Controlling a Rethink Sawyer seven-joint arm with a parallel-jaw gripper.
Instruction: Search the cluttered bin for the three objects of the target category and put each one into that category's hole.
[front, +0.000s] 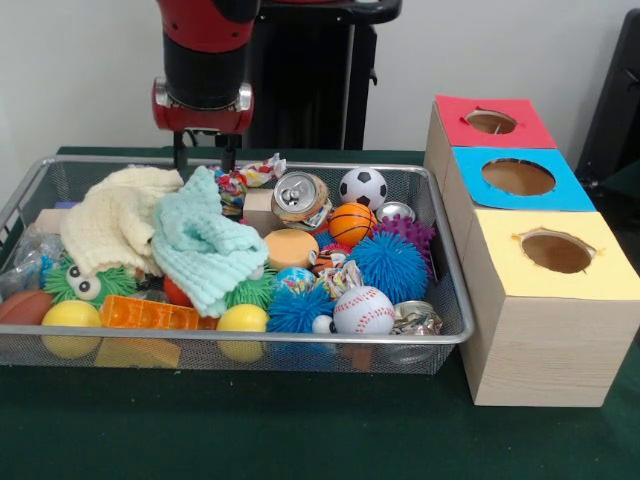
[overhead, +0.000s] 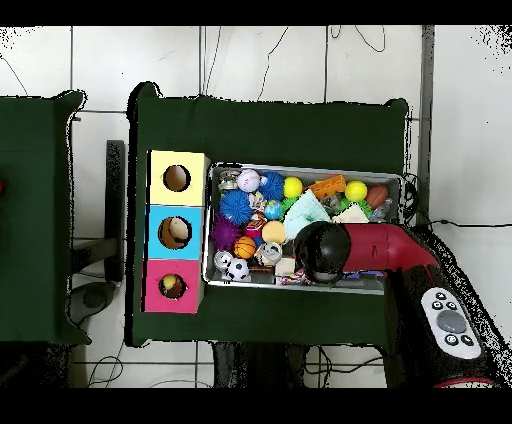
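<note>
A wire mesh bin holds a heap of things. Among them are a cream knit cloth, a mint cloth, a crushed can, a soccer ball, a small basketball, a baseball and a blue spiky ball. My gripper hangs open over the bin's back edge, just behind the mint cloth, holding nothing. In the overhead view the arm's head covers the gripper. Beside the bin stands a wooden box with a red hole, a blue hole and a yellow hole.
Two yellow balls, an orange block, a green furry toy with eyes, a purple spiky ball and a second crushed can also lie in the bin. Green cloth covers the table.
</note>
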